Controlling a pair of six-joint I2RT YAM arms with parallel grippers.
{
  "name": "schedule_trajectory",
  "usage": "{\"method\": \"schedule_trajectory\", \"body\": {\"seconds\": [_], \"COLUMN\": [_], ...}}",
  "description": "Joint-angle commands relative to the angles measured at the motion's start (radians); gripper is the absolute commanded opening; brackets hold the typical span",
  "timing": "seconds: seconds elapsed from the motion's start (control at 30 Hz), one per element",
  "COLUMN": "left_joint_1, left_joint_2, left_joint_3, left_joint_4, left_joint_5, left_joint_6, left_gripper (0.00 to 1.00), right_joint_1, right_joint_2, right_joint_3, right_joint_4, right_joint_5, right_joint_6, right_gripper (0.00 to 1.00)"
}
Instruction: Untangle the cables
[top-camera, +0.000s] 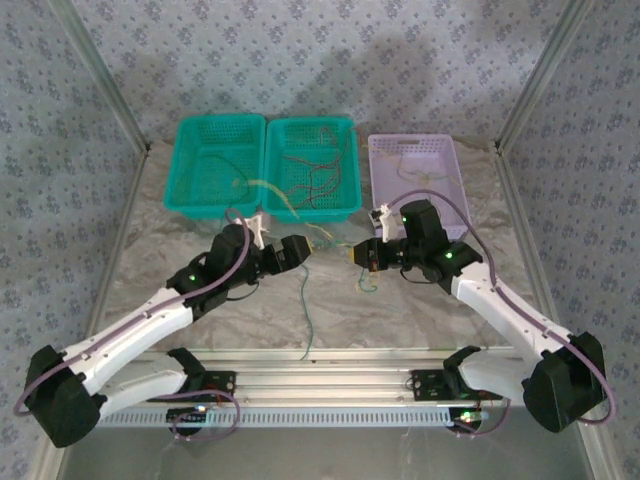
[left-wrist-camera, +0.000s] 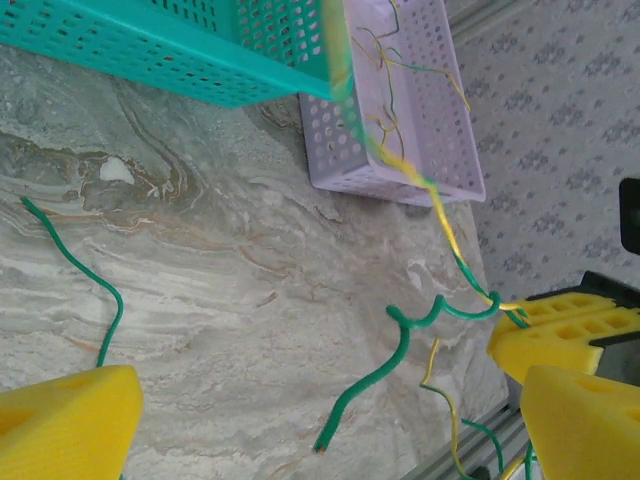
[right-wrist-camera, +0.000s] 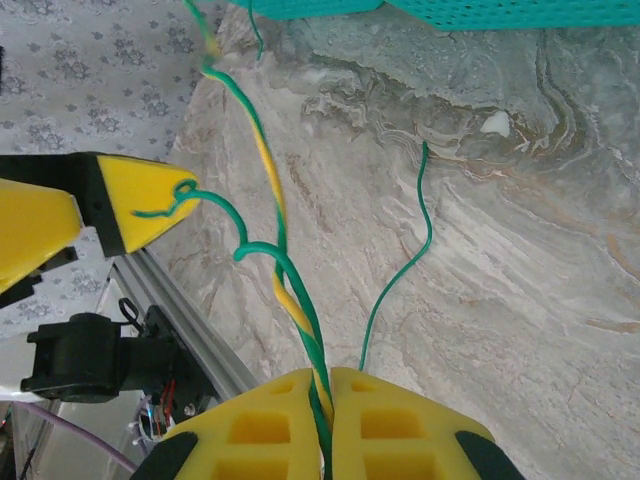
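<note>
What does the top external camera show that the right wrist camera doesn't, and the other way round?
Overhead: the lilac perforated plastic basket and both arms, base to wrist. Right wrist: the right gripper, yellow fingers shut on a green-and-yellow striped wire, and a thicker green wire's curled end at the left gripper's fingertip. Both: the teal perforated plastic baskets, the marbled tabletop and a thin loose green wire on it.

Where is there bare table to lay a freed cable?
Free: the table left of the left arm, near the left teal basket; the front strip either side of the long green cable, up to the right arm. Crowded: the centre, where the left gripper and right gripper meet over tangled cables.
</note>
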Motion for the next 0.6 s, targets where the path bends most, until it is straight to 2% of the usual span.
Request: {"method": "schedule_trajectory", "body": {"seconds": [0.0,0.17,0.43,0.57], "left_joint_1": [0.009,0.009,0.012,0.012], "left_joint_2": [-0.01,0.035,0.042,0.039], "left_joint_3": [-0.042,-0.063,-0.043,-0.055], "left_joint_4": [0.171,0.272,0.301,0.321], "left_joint_5": [-0.006,0.021,0.017,0.028], "left_joint_6": [-0.101,-0.154,-0.154,-0.174], "left_gripper": [0.95,0.82,0.48,0.27], "right_joint_1": [0.007,0.022,0.042,0.047], "right_joint_2": [-0.001,0.005,0.013,0.025], "right_joint_3": [-0.011,-0.021,-0.037,-0.045], "right_joint_4": [0.049,0.084,0.111,0.134], "right_joint_5": [-0.042,-0.05,-0.054,-0.054], "right_joint_6": [0.031,0.052,0.072,0.087], "right_gripper": [0.0,0.0,0.0,0.0]}}
